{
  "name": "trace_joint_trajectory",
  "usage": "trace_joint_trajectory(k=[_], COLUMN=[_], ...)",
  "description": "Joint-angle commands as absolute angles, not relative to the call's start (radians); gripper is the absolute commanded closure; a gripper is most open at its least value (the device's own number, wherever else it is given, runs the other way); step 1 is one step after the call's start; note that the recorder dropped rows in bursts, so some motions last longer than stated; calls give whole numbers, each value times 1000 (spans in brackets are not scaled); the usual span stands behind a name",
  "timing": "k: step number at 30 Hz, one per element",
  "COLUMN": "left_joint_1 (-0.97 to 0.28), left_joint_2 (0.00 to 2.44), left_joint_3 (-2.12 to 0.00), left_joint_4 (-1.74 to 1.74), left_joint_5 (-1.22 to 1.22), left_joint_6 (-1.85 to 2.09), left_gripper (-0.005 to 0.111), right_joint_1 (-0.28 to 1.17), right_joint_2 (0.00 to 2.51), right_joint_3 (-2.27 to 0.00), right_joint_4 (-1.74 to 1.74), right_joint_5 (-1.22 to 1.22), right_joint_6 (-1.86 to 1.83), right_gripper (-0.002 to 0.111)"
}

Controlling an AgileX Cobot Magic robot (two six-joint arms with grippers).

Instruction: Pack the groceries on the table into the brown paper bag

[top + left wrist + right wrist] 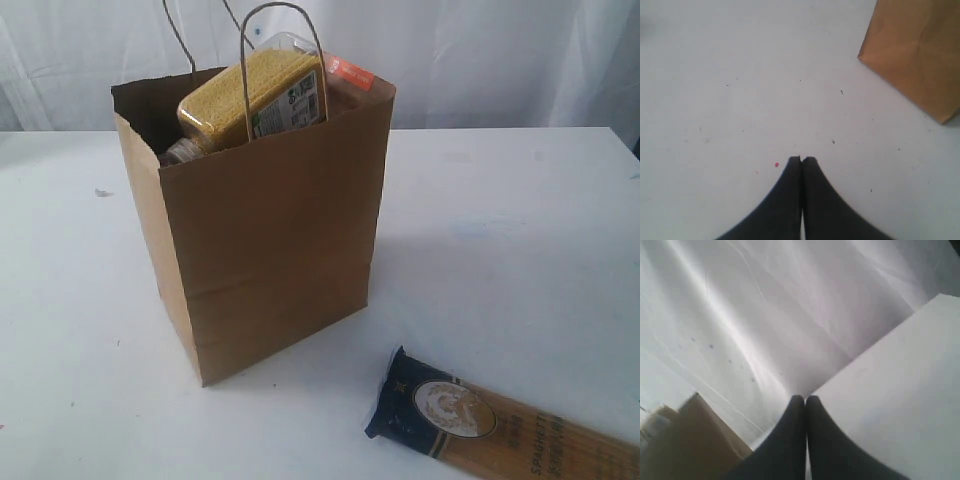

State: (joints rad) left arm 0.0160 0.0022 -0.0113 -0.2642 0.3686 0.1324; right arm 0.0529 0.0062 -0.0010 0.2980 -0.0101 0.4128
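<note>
The brown paper bag (270,230) stands upright on the white table (500,230), its two loop handles sticking up. A yellow-grain bottle (255,95) leans out of its top, with an orange-labelled pouch (348,72) behind it and a dark item (185,150) beside it. The long spaghetti pack (500,425) lies flat on the table at the front right. Neither arm shows in the exterior view. My left gripper (801,159) is shut and empty over bare table, a corner of the bag (915,55) off to one side. My right gripper (805,398) is shut and empty, the bag (685,445) blurred beside it.
A white curtain (500,60) hangs behind the table; it also fills much of the right wrist view as a curtain (765,315). The table's far edge (875,347) runs well beyond the right gripper. Small specks mark the tabletop (740,100).
</note>
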Motion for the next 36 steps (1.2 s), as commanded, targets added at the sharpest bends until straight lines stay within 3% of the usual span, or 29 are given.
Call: trace_joint_trajectory(k=[1,4,6,9,11,13,15,19,25,31,36], left_joint_1=[10,10,10,10,10,10,10,10,10,10,10], left_joint_2=[0,0,0,0,0,0,0,0,0,0,0], left_joint_3=[0,0,0,0,0,0,0,0,0,0,0], left_joint_4=[-273,-273,-273,-273,-273,-273,-273,-273,-273,-273,-273], left_joint_5=[382,382,382,382,382,382,382,382,380,245,194], left_joint_6=[134,134,134,134,134,134,134,134,134,134,134], left_gripper=[107,107,107,107,107,107,107,107,107,107,107], right_joint_1=[51,51,51,50,50,50,52,61,225,451,544], right_joint_2=[0,0,0,48,158,299,420,679,1032,1261,1303], right_joint_3=[0,-53,-164,-355,-364,-364,-387,-579,-776,-795,-795], right_joint_4=[364,248,146,43,-24,-111,-151,-61,131,27,29], right_joint_5=[-269,-539,-534,122,352,510,520,781,1221,1221,914], right_joint_6=[626,647,487,-166,-391,-325,-175,-157,-281,-262,-298], right_gripper=[108,108,108,108,108,108,108,108,108,108,108])
